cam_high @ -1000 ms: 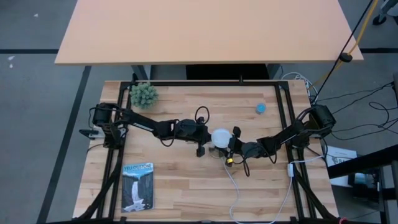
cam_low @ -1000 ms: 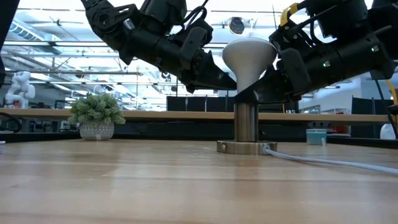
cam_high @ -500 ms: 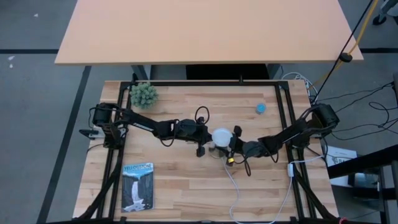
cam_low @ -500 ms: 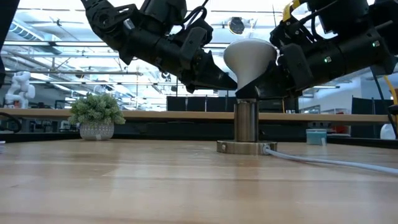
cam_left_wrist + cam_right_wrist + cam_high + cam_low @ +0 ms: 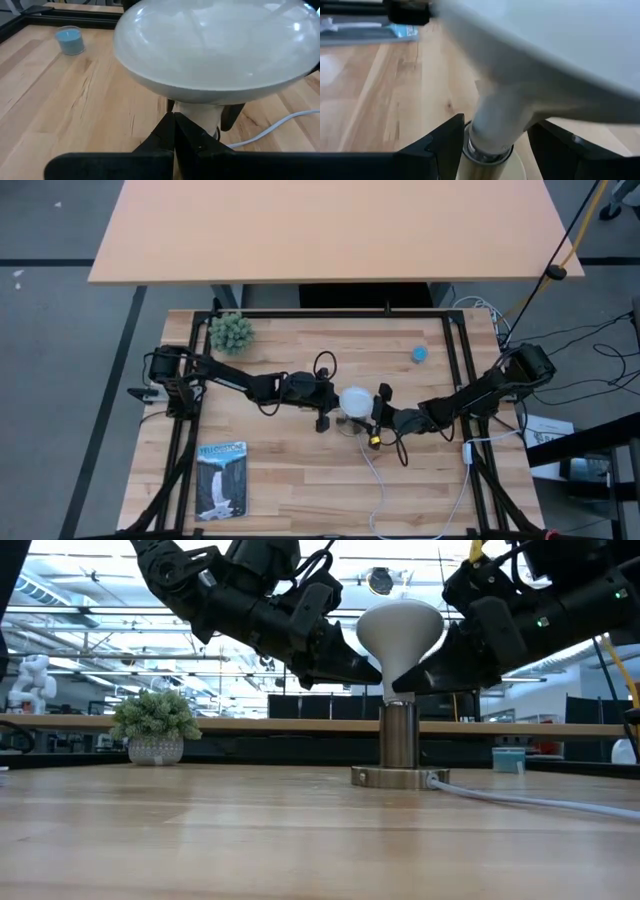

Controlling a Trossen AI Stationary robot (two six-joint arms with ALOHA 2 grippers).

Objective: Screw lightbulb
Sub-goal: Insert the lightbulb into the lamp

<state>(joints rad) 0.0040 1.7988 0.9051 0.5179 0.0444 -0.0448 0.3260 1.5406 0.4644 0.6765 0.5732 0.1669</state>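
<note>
The white lightbulb (image 5: 400,630) stands dome up with its narrow end in the silvery socket (image 5: 399,735). The socket's round base (image 5: 399,777) rests on the table's middle, and a white cord (image 5: 530,798) leads off from it. My left gripper (image 5: 375,673) is shut and reaches in from the table's left, just under the dome. My right gripper (image 5: 497,125) is open and comes from the right. Its two fingers stand on either side of the bulb's neck (image 5: 500,120), just above the socket; I see no touch. My left gripper's shut fingertips (image 5: 174,120) lie against the bulb's cone-shaped neck (image 5: 200,112), right under the dome's rim. They come from the table's left, slanting a little downward. The bulb stands upright in the socket.
A small potted plant (image 5: 231,331) sits at the far left. A blue candle in a round glass jar stands at the far right. A booklet (image 5: 221,478) lies at the near left. The cord (image 5: 375,480) runs to the near edge. A black frame (image 5: 455,360) borders the tabletop.
My right arm has lifted slightly beside the bulb, and its wrist has tipped a little. The bulb has stayed upright in the socket. My left gripper has kept still.
</note>
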